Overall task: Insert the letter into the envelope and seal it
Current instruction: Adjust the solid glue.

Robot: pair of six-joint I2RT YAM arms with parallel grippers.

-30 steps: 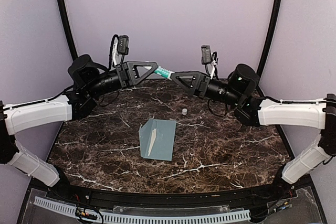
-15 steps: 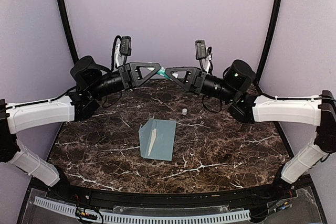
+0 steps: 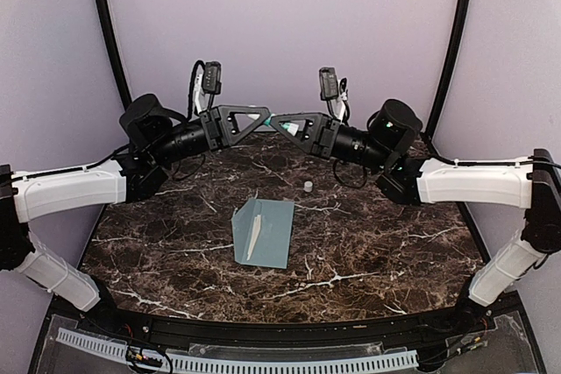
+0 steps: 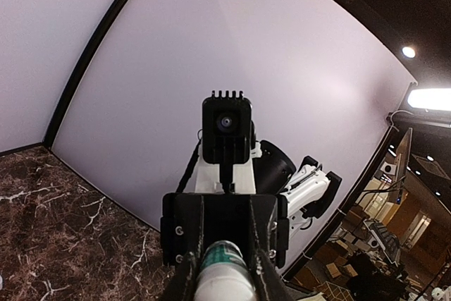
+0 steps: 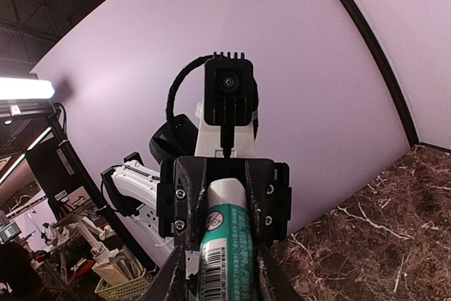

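Change shows best from above. Over the last second the right gripper (image 3: 279, 121) has drawn in toward the left gripper (image 3: 263, 116), high over the far side of the dark marble-patterned table (image 3: 394, 243). The small white-and-green glue stick (image 3: 282, 126) spanning them is now nearly swallowed, with only a sliver of green showing. I judge this to be a handover or a twist of the stick, preparation for sealing and not the sealing itself. The pale blue-grey paper envelope (image 3: 263, 232) lies flat near the table's middle, unmoved and well below both arms. A tiny white cylinder (image 3: 308, 187), perhaps the cap, stands beyond it. A pale strip (image 3: 252, 236) crosses the envelope's left part. Whether that is the letter, or the flap's lighter inside, I cannot tell.

From the left wrist, the left gripper (image 4: 224, 283) is clamped on the stick's white end (image 4: 225, 262), with the other arm's black block straight ahead. The stick's base is cut off by the bottom edge.

From the right wrist, the right gripper (image 5: 222, 276) is closing around the stick's printed green barrel (image 5: 224, 244). Neither wrist view shows the envelope.
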